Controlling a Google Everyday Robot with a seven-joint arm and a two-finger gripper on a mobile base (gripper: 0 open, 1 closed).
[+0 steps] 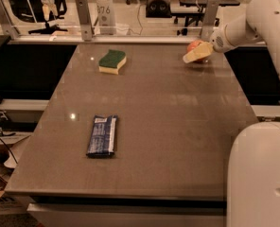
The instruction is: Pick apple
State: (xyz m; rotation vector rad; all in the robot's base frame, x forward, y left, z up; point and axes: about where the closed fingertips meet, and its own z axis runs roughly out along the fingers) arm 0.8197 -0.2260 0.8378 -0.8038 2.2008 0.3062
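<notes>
Red-orange and glossy, the small round apple (pixel 194 44) lies touching behind the beige gripper (pixel 197 54) on the grey desk (pixel 168 126); we cannot tell if the gripper grasps it.

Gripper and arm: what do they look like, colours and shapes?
The gripper, at the far right of the grey table by the small red-orange apple, is pale cream-yellow and wedge-shaped. The arm is smooth white, thick rounded tubes with a bulbous joint. No cables show.
</notes>
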